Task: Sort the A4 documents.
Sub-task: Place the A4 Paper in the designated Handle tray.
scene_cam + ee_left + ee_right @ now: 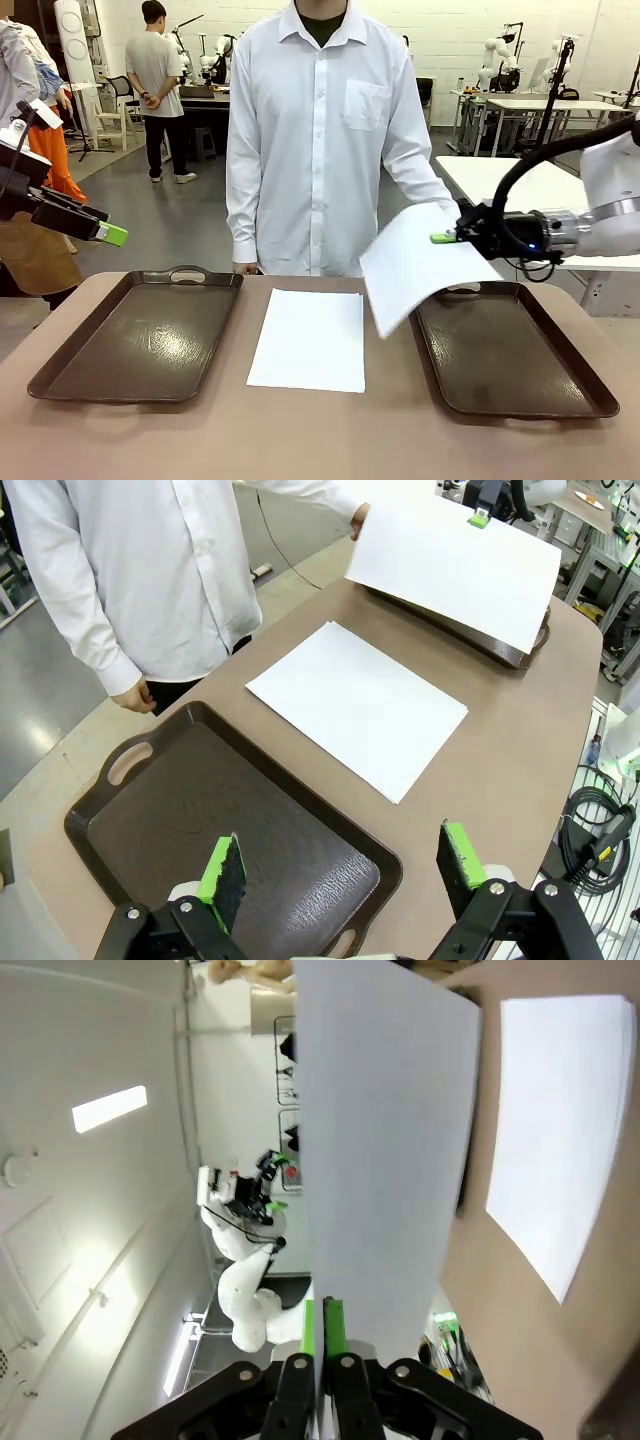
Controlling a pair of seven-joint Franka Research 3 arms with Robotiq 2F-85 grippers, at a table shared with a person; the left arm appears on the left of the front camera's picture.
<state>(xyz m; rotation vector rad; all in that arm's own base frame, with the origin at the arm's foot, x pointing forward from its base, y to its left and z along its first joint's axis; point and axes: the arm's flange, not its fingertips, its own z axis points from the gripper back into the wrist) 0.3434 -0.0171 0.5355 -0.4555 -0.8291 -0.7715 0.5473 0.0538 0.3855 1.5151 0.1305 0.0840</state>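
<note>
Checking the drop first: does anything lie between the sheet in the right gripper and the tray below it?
Nothing visible does. The sheet, pinched in the right gripper, hangs tilted over the right tray, whose visible bed is bare. The person's hand is at the sheet's far corner.

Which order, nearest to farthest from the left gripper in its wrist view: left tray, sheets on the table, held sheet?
1. The left tray, directly below the left gripper.
2. The sheets on the table, in the middle beyond it.
3. The held sheet, farthest, pinched by the right gripper.
</note>
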